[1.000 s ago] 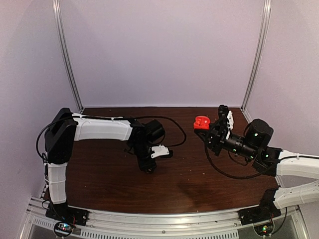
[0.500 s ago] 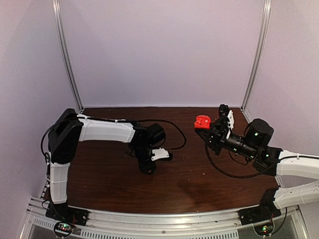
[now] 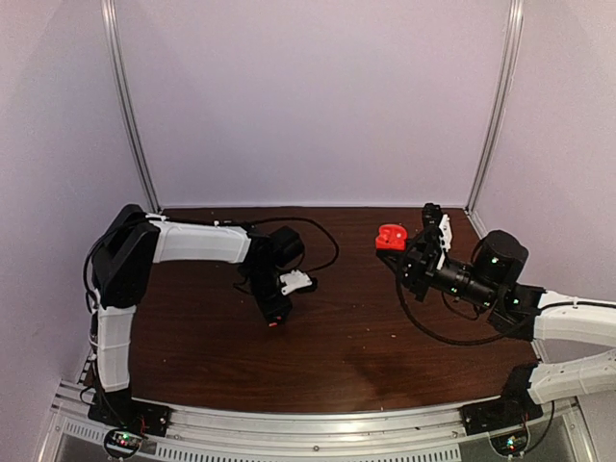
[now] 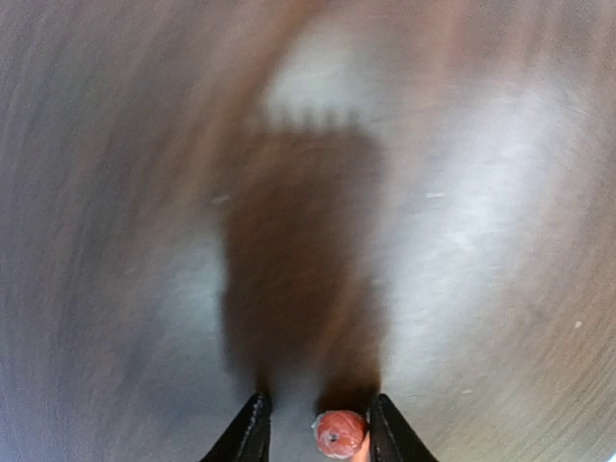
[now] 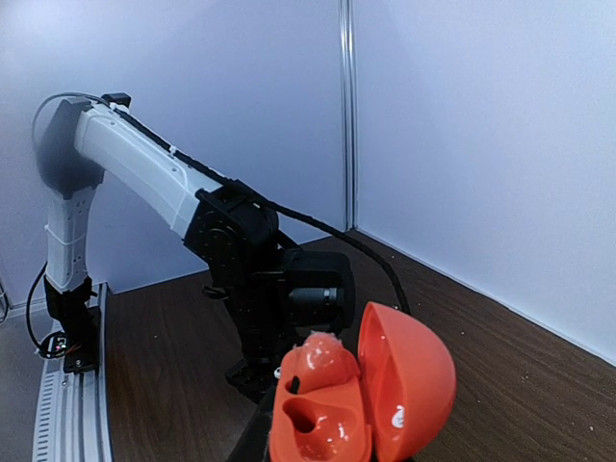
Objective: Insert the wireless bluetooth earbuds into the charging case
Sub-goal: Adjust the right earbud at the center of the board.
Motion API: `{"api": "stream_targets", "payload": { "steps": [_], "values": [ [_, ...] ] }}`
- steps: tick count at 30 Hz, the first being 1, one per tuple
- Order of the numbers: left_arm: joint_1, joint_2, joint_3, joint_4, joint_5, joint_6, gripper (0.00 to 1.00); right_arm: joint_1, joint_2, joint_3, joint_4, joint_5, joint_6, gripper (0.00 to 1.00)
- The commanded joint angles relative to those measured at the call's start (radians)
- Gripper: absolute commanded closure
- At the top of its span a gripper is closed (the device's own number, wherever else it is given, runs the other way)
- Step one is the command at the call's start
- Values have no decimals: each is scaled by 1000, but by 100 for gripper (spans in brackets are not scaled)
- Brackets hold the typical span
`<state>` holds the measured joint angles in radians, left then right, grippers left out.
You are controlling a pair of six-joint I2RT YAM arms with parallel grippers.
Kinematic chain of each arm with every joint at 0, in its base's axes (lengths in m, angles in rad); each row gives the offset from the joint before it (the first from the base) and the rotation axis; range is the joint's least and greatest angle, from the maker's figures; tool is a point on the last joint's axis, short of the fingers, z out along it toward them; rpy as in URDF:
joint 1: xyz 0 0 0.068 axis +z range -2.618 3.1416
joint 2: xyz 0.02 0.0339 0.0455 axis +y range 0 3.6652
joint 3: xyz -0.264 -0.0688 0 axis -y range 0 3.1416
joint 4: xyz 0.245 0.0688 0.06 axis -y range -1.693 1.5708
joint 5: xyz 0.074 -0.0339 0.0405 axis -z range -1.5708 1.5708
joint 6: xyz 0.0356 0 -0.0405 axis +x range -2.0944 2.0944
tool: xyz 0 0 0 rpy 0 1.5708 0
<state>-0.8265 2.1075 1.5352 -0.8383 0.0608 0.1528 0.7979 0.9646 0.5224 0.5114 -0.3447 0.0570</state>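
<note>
We see left gripper (image 3: 272, 318) shifted toward nine o'clock, jaws part open around red earbud (image 4: 339, 433); right gripper (image 3: 404, 248) clamped on open charging case (image 5: 356, 395), two o'clock

Room light is even, soft and cool violet on the walls, falling from above. The dark table (image 3: 385, 337) carries a pale sheen toward its near edge.

Left wrist view: heavily smeared, with the wood streaked in arcs. White glare upper right, blocky dark shadow mid-frame. Only the fingers (image 4: 252, 433) and the red earbud (image 4: 339, 433) are fairly sharp.

Right wrist view: crisp. The charging case (image 5: 404, 385) is glossy with small highlights.
</note>
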Motion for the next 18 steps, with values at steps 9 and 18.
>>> {"api": "stream_targets", "payload": {
  "steps": [9,18],
  "values": [
    [122,35,-6,-22,43,-177,64,-8,-18,-11,4,-17,11,100],
    [150,0,-35,-42,64,-198,65,-8,-16,-12,4,-21,7,100]
  ]
}}
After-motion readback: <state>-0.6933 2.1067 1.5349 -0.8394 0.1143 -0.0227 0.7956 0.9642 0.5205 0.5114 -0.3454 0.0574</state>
